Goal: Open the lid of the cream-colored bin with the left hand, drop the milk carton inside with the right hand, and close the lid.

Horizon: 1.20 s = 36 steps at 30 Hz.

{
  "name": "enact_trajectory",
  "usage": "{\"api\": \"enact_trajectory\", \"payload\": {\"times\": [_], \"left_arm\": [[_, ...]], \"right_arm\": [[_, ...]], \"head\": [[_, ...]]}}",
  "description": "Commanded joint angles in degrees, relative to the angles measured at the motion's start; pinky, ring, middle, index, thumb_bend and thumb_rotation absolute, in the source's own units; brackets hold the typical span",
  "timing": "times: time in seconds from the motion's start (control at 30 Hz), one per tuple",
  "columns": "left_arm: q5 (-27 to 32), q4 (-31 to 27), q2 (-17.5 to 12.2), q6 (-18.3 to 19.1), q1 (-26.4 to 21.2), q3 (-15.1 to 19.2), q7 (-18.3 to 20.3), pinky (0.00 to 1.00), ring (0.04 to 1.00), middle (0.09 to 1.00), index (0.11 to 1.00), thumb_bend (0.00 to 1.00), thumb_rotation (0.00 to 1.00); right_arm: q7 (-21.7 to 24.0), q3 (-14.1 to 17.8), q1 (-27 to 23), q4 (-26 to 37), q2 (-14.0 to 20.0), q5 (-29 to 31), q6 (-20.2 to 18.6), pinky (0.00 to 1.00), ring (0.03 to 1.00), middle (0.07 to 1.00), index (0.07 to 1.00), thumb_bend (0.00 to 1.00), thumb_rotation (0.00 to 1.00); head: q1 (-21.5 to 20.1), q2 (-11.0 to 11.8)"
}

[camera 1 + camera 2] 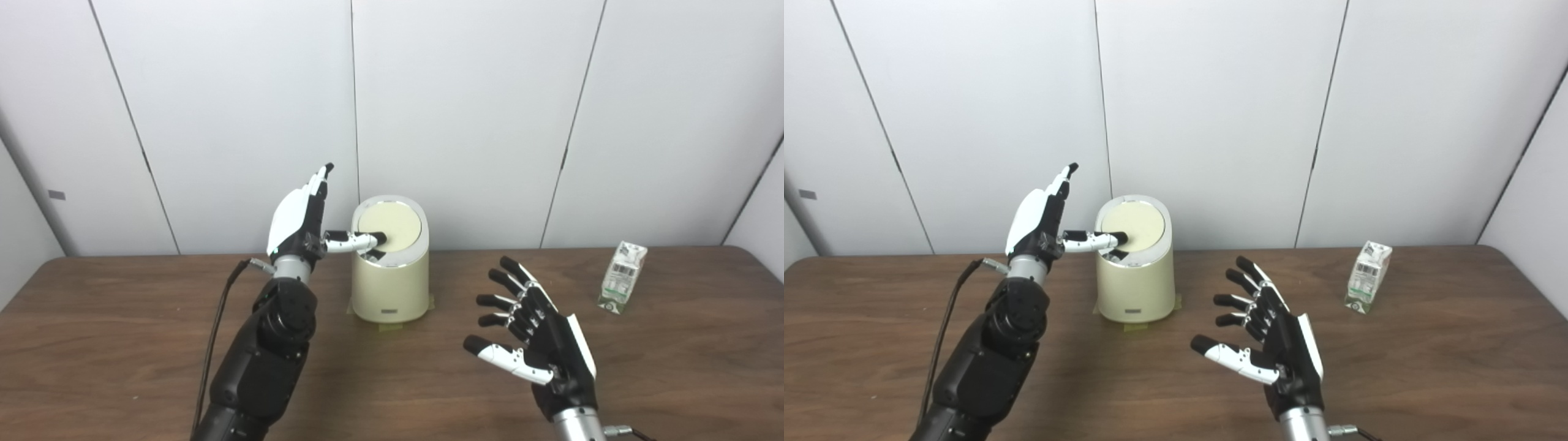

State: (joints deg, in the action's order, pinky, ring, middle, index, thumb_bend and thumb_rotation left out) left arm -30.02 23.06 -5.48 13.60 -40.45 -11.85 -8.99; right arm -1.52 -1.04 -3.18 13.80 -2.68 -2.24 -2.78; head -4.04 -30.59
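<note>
The cream-colored bin (390, 288) stands on the table near the back wall, its round lid (392, 225) tilted slightly with a dark gap at its near left edge. My left hand (301, 215) is open beside the bin's left side, fingers pointing up, its thumb reaching across onto the lid's near left edge. The milk carton (623, 277) stands upright at the right of the table, far from both hands. My right hand (534, 331) is open and empty, fingers spread, hovering above the table in front and to the right of the bin.
The brown wooden table (122, 318) runs across the whole view, with white wall panels right behind it. A black cable (211, 349) hangs along my left forearm. Tape patches sit under the bin's base (392, 326).
</note>
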Motion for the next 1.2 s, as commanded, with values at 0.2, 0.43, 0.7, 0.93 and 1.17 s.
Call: {"api": "enact_trajectory", "payload": {"times": [0.2, 0.43, 0.7, 0.93, 1.17], "left_arm": [[-7.09, -0.01, -1.71, 2.05, -5.19, -4.32, -0.39, 1.0, 1.0, 1.0, 1.0, 1.0, 0.25], [-11.55, -1.57, -2.93, 7.1, -6.29, -7.59, 2.72, 1.0, 1.0, 1.0, 1.0, 1.0, 0.25], [-17.87, -1.74, -4.85, 9.87, -6.59, -11.32, 3.42, 1.0, 1.0, 1.0, 1.0, 1.0, 0.2], [-23.12, -0.26, -8.01, 11.31, -6.66, -15.91, 7.74, 1.0, 1.0, 1.0, 1.0, 1.0, 0.11], [-24.05, -0.99, -9.06, 10.89, -6.3, -16.63, 9.33, 1.0, 1.0, 1.0, 1.0, 1.0, 0.16]], "right_arm": [[-0.02, -0.49, -1.74, 3.04, -0.23, -0.13, 0.43, 0.57, 0.7, 0.839, 0.866, 0.76, 0.2], [0.47, -0.92, -1.62, 3.57, 0.02, 0.56, -0.19, 0.56, 0.701, 0.844, 0.866, 0.74, 0.18], [0.22, -1.09, -1.48, 3.92, 0.16, 0.44, -0.64, 0.56, 0.692, 0.842, 0.862, 0.74, 0.17], [-0.04, -0.99, -1.6, 3.89, 0.16, 0.07, -0.73, 0.56, 0.691, 0.836, 0.856, 0.75, 0.17], [0.19, -1.03, -1.73, 3.65, 0.19, 0.35, -0.56, 0.56, 0.698, 0.837, 0.859, 0.74, 0.17]], "head": [[0.1, -0.3], [0.43, -0.49], [0.82, -0.79], [1.13, -0.76], [1.28, -0.55]]}}
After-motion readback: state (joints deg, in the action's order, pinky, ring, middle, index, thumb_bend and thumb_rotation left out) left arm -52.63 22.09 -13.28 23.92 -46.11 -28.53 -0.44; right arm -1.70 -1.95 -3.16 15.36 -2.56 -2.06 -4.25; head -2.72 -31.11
